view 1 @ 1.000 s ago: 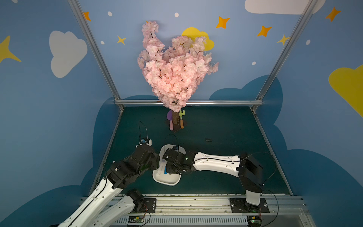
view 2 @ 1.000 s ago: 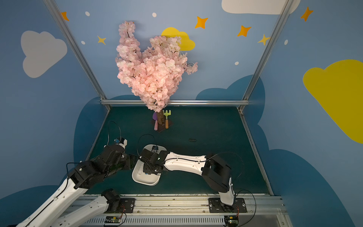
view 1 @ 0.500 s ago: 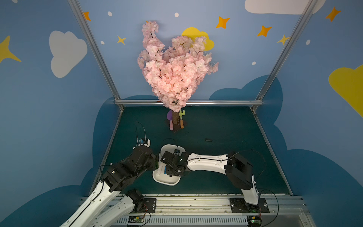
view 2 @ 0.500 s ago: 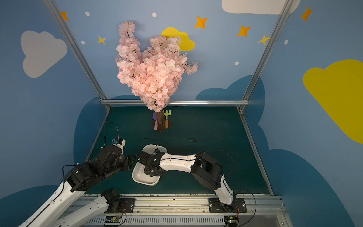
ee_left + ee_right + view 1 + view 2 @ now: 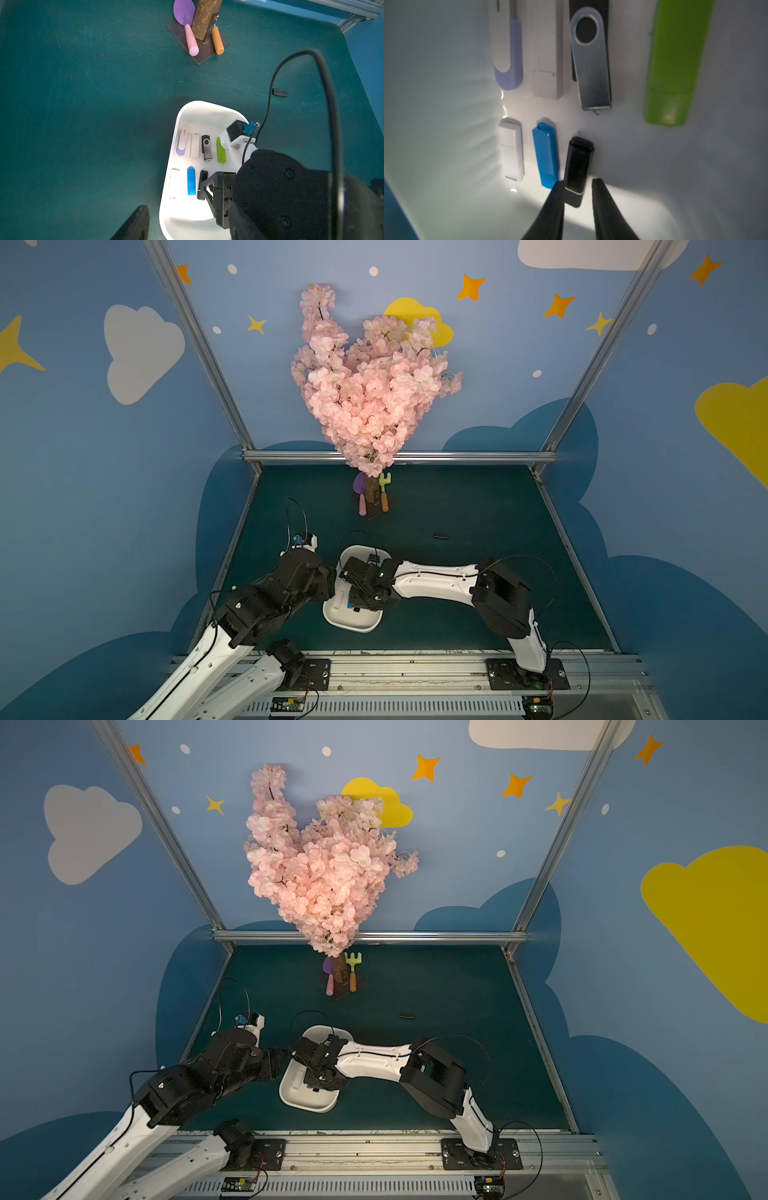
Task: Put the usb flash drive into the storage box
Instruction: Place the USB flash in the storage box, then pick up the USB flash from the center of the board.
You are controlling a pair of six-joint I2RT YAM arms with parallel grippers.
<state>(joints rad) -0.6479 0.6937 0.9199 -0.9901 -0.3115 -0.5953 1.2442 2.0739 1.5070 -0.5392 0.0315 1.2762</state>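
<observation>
On the green worktop (image 5: pixel 457 510), the white storage box (image 5: pixel 182 216) sits near, centre-left. The left fingers (image 5: pixel 135 224) hover just left of it, their spread unclear. The right fingers (image 5: pixel 554 212) stand slightly parted, straddling the black usb flash drive (image 5: pixel 578 164) lying inside. A lilac stick (image 5: pixel 182 143) bears an unreadable red mark.

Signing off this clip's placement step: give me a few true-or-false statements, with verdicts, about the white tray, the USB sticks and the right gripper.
1. The shallow white plastic tray holds seven USB sticks. True.
2. The right gripper is clamped on the tray's rim. False: its jaws stand parted either side of the black capped stick, inside the tray.
3. The lime-green plastic stick lies on the dark green mat. False: it lies in the tray.
4. A small black object lies on the mat, apart from the tray. True.
</observation>
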